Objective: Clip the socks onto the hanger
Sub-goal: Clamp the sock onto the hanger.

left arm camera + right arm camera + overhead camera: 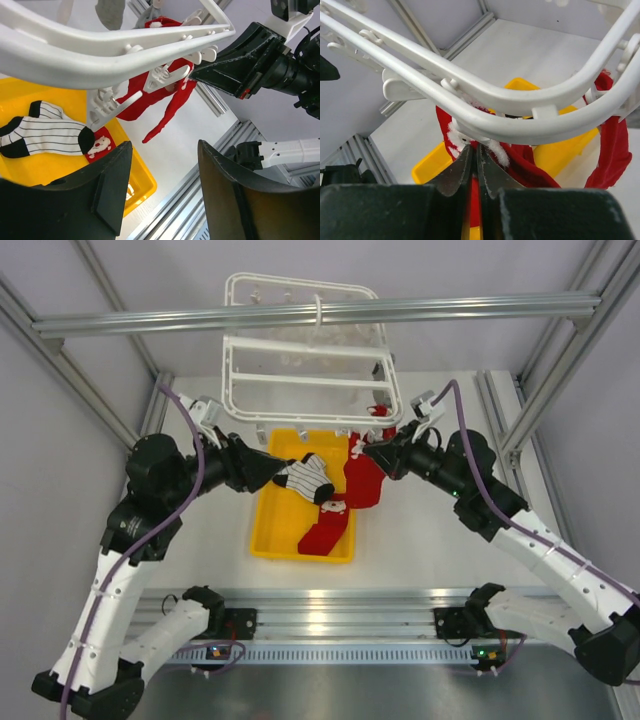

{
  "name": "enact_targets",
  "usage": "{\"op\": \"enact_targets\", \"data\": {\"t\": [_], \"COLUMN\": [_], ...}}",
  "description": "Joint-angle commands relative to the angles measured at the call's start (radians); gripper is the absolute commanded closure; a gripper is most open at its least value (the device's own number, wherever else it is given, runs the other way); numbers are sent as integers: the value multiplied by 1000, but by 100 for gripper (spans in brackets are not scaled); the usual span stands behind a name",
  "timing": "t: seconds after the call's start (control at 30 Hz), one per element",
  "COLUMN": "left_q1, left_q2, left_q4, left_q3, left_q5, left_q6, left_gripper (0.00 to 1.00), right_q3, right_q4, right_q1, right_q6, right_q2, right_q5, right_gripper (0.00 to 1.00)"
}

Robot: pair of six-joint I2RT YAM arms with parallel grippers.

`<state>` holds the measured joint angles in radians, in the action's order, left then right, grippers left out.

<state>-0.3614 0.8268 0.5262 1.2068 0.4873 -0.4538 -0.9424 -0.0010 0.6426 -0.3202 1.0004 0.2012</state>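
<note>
Right tool (pixel 475 150) clenched on red sock (pixel 522 162) — cuff just below hanger (pixel 495 97) rail, body hanging down; left tool (pixel 165 150) released.

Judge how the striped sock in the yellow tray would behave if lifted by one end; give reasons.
The striped sock would probably flop and dangle: it lies bent and flat in the yellow tray, and the red sock pinched by the right gripper hangs limp. It likely weighs little, being thin fabric. Unlikely to roll or slip.
</note>
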Motion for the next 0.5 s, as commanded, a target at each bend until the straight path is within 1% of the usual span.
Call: {"op": "enact_targets", "data": {"t": [0.0,0.03,0.07,0.13,0.17,0.23,0.27,0.47], "left_q1": [6,4,4,4,4,6,4,4], "left_q2": [3,6,12,35,43,52,55,67], "left_q4": [-104,-124,-140,-164,-172,-198,-206,-272], "left_q3": [-27,-29,-27,-16,-13,-18,-19,-32], "left_q5": [11,20,25,42,48,59,56,56], "left_q6": [14,6,1,-9,-13,-23,-28,-51], "left_gripper": [41,41,41,41,42,42,43,44], "right_q3": [-7,-9,-10,-12,-12,-12,-13,-9], "right_q4": [16,13,10,4,4,4,-22,-17], "right_q1": [-15,-15,-15,-15,-15,-15,-14,-8], "right_q6": [49,55,61,81,90,109,116,110], "right_q2": [-39,-42,-46,-65,-72,-100,-109,-152], "right_q5": [53,61,69,89,105,124,150,263], "right_gripper": [92,90,85,79,74,71,70,70]}}
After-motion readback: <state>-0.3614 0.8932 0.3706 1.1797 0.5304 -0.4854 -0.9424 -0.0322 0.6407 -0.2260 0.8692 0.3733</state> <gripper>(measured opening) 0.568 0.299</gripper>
